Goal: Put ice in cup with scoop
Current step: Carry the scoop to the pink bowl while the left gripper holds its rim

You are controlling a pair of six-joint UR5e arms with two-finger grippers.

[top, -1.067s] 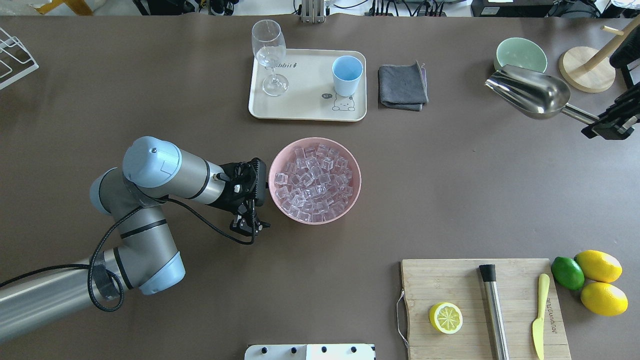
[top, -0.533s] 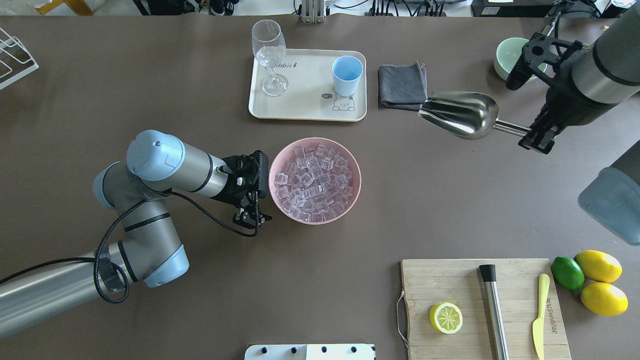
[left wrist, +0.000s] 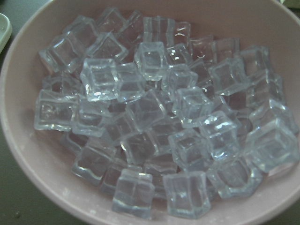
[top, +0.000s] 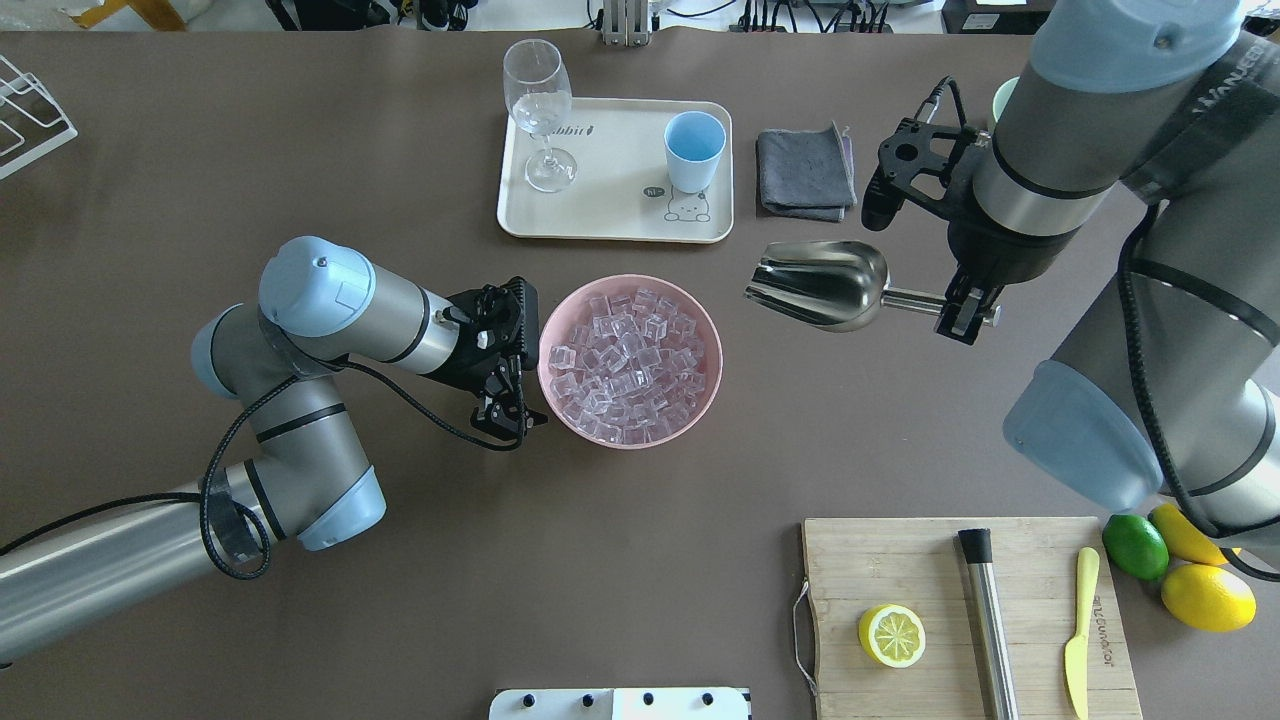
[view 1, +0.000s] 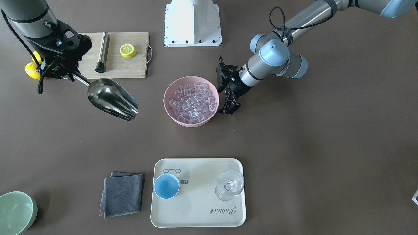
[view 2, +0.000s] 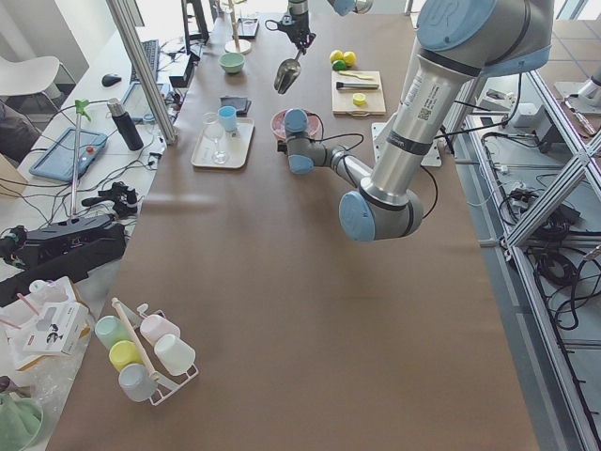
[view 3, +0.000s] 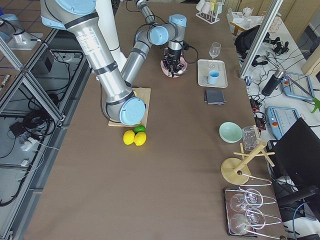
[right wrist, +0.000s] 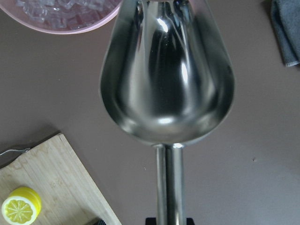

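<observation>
Two fingers of the right gripper (top: pixel 965 310) are pressed on the end of the short handle of the scoop (top: pixel 820 285), so we see the scoop pinched and held in the air above the table (top: pixel 300 150). Its trough opens upward, with the open mouth turned toward the pink bowl (top: pixel 630 442); the mouth is near the bowl's rim but apart from it. From the right wrist camera we see inside the trough only shiny metal with reflections. On the far side of the scoop lies a folded grey cloth (top: pixel 805 175).

The ice (top: pixel 625 360) fills the pink bowl as a heap of many clear cubes. The left gripper (top: pixel 510 420) hangs low just beside the bowl's rim, on the side away from the scoop. We cannot tell if its fingers are spread or together, and we cannot tell if they touch the bowl.

The cup (top: pixel 695 150) stands upright on the cream tray (top: pixel 610 215), beyond the bowl, apart from the scoop. A stemmed glass (top: pixel 540 110) stands on the same tray's other end.
</observation>
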